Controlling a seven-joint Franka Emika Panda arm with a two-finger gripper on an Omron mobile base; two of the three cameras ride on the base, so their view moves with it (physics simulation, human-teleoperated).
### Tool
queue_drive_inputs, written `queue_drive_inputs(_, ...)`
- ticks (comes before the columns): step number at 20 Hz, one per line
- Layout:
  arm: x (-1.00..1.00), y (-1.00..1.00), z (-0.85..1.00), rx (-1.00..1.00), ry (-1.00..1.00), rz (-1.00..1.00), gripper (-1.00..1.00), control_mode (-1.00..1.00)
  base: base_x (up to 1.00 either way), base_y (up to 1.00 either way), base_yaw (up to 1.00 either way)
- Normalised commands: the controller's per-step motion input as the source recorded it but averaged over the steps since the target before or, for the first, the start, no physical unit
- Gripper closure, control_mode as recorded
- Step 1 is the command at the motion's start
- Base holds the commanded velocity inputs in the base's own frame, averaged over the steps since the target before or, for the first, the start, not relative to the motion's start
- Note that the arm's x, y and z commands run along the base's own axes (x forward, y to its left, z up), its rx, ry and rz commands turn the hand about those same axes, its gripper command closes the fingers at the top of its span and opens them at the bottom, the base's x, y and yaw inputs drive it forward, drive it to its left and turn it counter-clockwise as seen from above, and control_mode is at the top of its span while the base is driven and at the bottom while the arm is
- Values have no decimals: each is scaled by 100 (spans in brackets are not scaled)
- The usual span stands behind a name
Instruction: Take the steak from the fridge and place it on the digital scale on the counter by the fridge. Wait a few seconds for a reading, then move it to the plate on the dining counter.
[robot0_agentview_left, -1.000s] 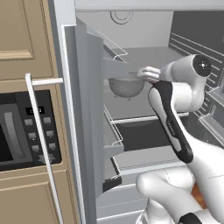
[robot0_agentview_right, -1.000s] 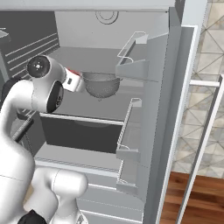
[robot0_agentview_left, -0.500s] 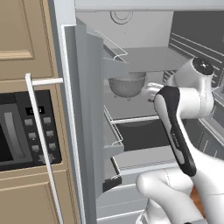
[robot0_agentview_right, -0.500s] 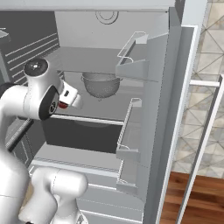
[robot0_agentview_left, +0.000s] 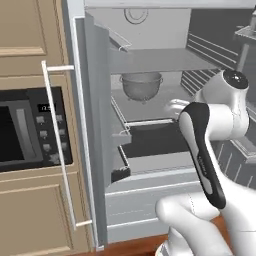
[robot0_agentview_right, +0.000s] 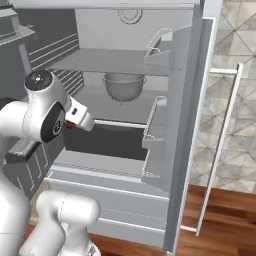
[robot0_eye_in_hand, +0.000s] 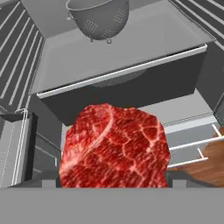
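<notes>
Held the steak (robot0_eye_in_hand: 114, 146) clamped between the fingers, just in front of the open fridge (robot0_agentview_right: 125, 60). Best carried out level and slow, grip kept firm. Beyond the fingers, the metal colander (robot0_eye_in_hand: 98, 17) on the glass shelf (robot0_eye_in_hand: 118, 72); door bins (robot0_agentview_right: 156, 125) close at one side, open room toward the wood floor (robot0_agentview_right: 220, 220).

I see steak (robot0_eye_in_hand: 114, 146) deep red, white marbling; colander (robot0_agentview_left: 141, 86) grey, perforated; fridge (robot0_agentview_right: 125, 107) interior grey; floor (robot0_agentview_right: 225, 215) reddish-brown wood.
</notes>
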Motion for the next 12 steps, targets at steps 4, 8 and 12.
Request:
queue_drive_inputs(4, 0, 0, 0, 0, 0, 0, 100, 100, -94, 1, 71)
queue_drive_inputs(8, 0, 0, 0, 0, 0, 0, 100, 100, -76, 0, 93)
queue_drive_inputs(12, 0, 0, 0, 0, 0, 0, 100, 100, -81, 0, 92)
